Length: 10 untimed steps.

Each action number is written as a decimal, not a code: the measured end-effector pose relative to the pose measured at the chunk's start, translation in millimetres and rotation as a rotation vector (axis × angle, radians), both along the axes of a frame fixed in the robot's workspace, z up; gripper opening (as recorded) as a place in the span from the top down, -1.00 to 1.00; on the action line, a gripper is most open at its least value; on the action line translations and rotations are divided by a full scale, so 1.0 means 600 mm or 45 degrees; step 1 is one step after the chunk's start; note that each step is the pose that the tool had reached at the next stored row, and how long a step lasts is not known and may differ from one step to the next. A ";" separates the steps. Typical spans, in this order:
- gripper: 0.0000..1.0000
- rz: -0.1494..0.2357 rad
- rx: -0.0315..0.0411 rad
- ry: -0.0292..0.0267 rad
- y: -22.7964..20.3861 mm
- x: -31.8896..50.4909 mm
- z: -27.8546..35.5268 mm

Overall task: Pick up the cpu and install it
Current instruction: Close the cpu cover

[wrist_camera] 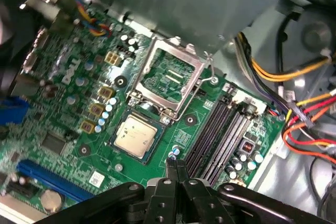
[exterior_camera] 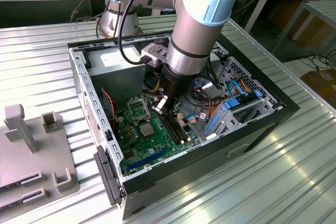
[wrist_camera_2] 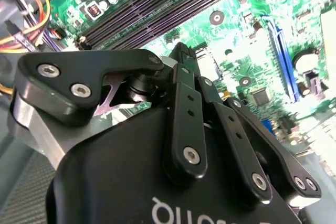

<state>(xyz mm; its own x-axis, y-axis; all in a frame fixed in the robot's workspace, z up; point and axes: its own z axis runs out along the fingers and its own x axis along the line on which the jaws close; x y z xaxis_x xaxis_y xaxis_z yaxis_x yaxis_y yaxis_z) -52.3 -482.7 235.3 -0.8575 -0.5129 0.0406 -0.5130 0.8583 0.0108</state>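
Exterior view: the black two-finger gripper (exterior_camera: 160, 107) hung inside the open black computer case (exterior_camera: 184, 174). The small silver-topped square cpu (exterior_camera: 146, 129) lay on the green motherboard (exterior_camera: 136, 148) just beside it, next to the open metal-framed socket (exterior_camera: 137, 109). Second wrist view: the fingers (wrist_camera_2: 185, 103) were pinched together on nothing. First wrist view: the cpu sat near the closed tips, not touching.

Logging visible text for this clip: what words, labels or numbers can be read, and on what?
White lettering on the hand: cut off, unreadable.
White mark on the green board: a maker's logo, left unquoted.
Label on the grey box: too small.
Sticker on the board: too small.
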 end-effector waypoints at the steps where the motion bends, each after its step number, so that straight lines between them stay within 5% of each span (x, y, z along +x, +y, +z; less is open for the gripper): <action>1: 0.79 0.023 0.0008 0.0000 0.0000 0.000 0.000; 4: 0.79 0.068 0.0079 -0.0003 0.0001 0.000 0.000; 6: 0.79 0.085 0.0530 -0.0014 0.0000 0.000 0.000; 10: 0.79 0.128 0.1146 -0.0038 0.0001 0.000 0.000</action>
